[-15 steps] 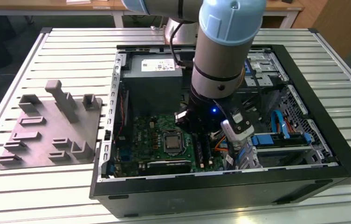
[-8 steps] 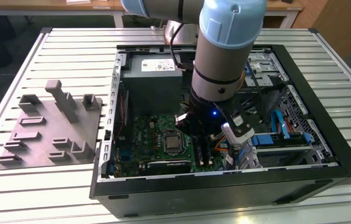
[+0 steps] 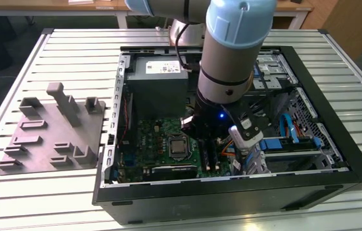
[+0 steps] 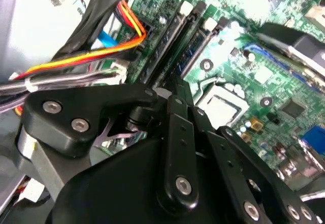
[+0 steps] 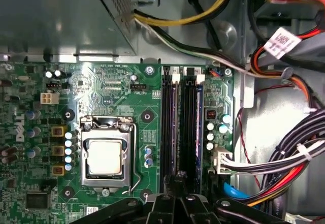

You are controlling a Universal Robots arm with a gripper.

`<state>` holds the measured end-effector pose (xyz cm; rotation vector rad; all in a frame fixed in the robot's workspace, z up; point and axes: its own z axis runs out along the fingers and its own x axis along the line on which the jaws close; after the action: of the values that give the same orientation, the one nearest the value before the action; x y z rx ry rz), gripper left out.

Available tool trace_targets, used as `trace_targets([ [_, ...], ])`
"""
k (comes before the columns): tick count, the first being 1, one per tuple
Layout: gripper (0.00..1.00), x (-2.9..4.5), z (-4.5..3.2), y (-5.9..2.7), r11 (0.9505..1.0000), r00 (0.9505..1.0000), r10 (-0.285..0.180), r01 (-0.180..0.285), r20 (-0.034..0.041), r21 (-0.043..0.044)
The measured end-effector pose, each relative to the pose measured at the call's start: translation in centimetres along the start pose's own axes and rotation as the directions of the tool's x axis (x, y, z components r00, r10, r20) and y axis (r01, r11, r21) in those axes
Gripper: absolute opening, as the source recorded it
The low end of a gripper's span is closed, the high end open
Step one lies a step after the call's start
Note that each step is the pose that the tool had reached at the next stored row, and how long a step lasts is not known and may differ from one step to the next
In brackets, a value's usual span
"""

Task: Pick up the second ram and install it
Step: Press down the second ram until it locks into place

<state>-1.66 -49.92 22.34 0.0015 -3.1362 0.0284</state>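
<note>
One big slatted counter [image 3: 40, 192] carries everything here. The open computer case [image 3: 232, 195] lies on it, and the robot arm [image 3: 232, 57] reaches straight down into the case. At the exterior view's left, a grey fixture block [image 3: 46, 139] sits on the counter, just beside the case. Inside, the green motherboard [image 5: 111, 87] fills the floor of the case, with the processor socket [image 5: 105, 157] near its middle. Beside the socket run the long black memory slots [image 5: 167, 122], and the end effector [image 5: 177, 181] hangs right over their far end. It is shut. The second ram [image 5: 189, 127] appears as a dark strip standing in the slot row, directly by the end effector's tip; how deep it sits I cannot tell.
</note>
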Motion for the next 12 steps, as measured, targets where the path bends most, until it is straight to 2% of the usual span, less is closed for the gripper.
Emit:
trace_targets([
  [1, 0.11, 0.01, -0.51, -0.03, 1.0000, 1.0000, 0.000, 0.000, -0.0006, 0.0020],
  [3, 0.11, -0.01, -0.97, -0.01, 1.0000, 1.0000, 0.000, 0.000, -0.0004, 0.0017],
  [6, 0.11, -0.15, -1.02, 0.59, 1.0000, 1.0000, 0.000, 0.000, -0.0015, 0.0043],
  [10, 0.11, -0.18, -1.05, 2.21, 1.0000, 1.0000, 0.000, 0.000, -0.0019, 0.0057],
  [12, 0.11, -0.19, -1.12, 2.44, 1.0000, 1.0000, 0.000, 0.000, -0.0020, 0.0060],
])
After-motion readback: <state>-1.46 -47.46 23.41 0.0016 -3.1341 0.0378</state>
